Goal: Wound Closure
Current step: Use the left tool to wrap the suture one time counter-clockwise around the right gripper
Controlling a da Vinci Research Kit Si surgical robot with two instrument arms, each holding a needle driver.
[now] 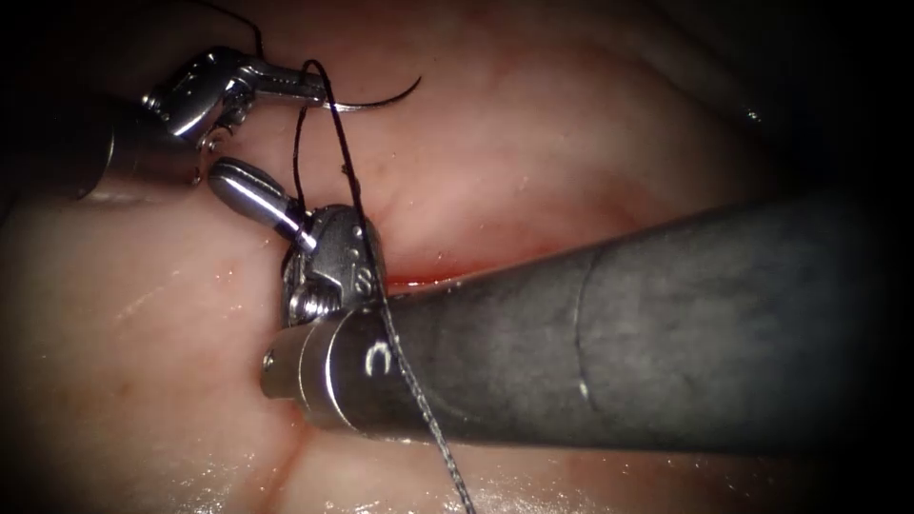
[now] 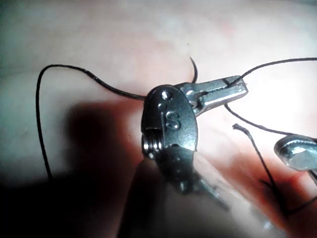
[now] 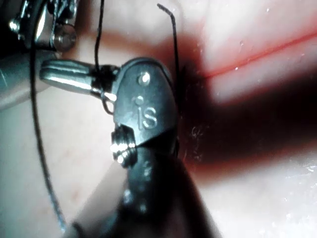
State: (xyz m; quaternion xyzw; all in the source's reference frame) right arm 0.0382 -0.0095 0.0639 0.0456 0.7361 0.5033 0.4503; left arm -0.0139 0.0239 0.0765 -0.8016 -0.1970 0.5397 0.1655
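My left tool (image 1: 309, 90) is at the upper left, its jaws shut on the curved needle (image 1: 381, 102) near its thread end. The needle hangs free above the tissue (image 1: 571, 143), with its tip pointing right. Dark thread (image 1: 419, 400) runs from the left jaws down over my right tool's wrist to the lower edge. My right tool (image 1: 228, 181) comes in from the right with its jaws shut. A turn of thread (image 3: 99, 54) lies around their base (image 3: 101, 82). The left wrist view shows the shut left jaws (image 2: 235, 88) with the needle (image 2: 194, 69) behind them.
The cut (image 1: 419, 281) shows as a red line beside my right tool's wrist, mostly hidden under its thick shaft (image 1: 666, 333). A short loose thread end (image 3: 168, 15) stands up near the right wrist. Red fluid (image 3: 267, 53) marks the cut line.
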